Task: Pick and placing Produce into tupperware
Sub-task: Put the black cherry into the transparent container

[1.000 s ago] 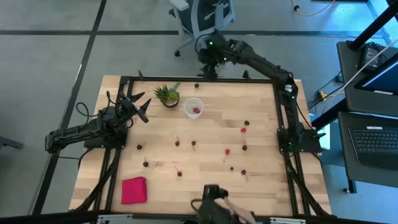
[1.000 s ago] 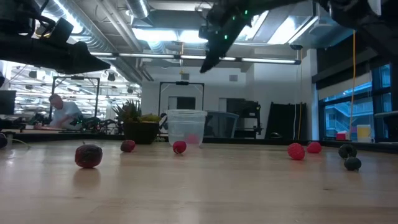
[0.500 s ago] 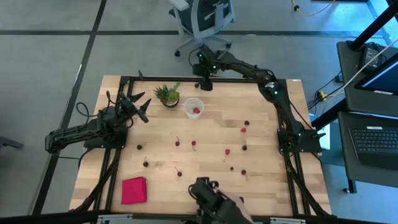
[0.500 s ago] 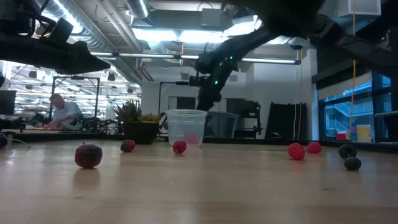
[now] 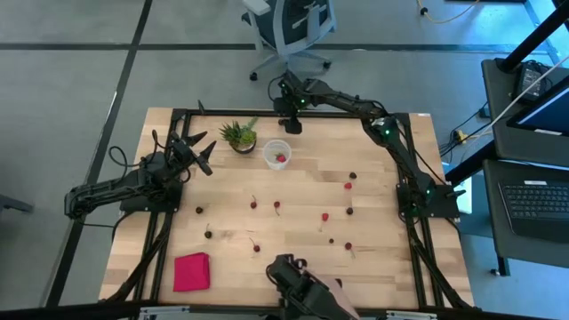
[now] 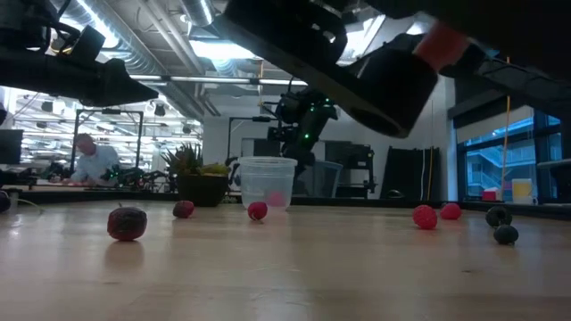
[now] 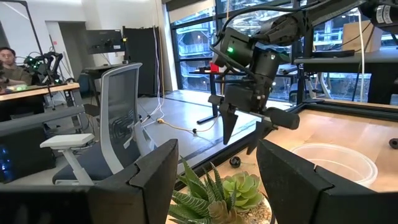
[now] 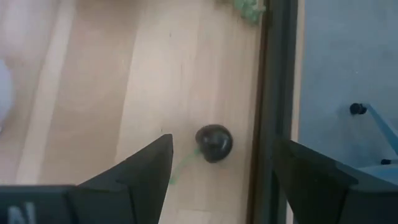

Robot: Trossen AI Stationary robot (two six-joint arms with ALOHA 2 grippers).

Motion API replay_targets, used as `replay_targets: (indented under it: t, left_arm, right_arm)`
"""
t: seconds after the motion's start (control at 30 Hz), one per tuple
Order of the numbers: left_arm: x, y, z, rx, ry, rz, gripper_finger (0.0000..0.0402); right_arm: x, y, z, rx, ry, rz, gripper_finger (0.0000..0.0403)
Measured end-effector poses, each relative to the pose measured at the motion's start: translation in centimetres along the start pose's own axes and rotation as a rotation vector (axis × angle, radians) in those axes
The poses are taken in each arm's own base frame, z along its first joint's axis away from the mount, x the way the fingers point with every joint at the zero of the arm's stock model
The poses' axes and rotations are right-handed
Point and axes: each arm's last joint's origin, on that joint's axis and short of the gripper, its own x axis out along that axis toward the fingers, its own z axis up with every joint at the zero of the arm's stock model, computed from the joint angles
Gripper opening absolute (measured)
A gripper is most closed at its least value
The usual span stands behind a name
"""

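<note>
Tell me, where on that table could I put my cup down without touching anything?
Bare wood lies just right of the pink cloth, and along the near right corner. It is crowded mid-table with scattered fruits, and around the plant and clear container.

Wood table [image 5: 373, 178] w/ produce [image 5: 325, 216], tupperware [image 5: 276, 153], plant [image 5: 238, 136], cloth [image 5: 191, 271].

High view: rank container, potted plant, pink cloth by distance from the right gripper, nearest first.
The right gripper is open at the table's far edge.
1. Clear container, just in front of it, one red fruit inside.
2. Potted plant, further toward the left arm's side.
3. Pink cloth, near-left corner, clearly farthest.
</note>
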Motion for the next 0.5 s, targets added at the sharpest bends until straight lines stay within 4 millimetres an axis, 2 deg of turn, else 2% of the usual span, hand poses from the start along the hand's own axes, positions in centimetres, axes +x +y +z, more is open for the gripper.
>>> replay_targets:
  t: [0.3,0.5]
  left_arm:
    - [0.00,0.00,0.00,0.000,0.000,0.000,0.0212]
    - [0.00,0.00,0.00,0.000,0.000,0.000,0.0212]
  right_arm:
    - [0.09,0.00,0.15,0.030,-0.010,-0.007,0.0268]
    - [0.84,0.04,-0.16,0.052,-0.002,-0.001,0.0268]
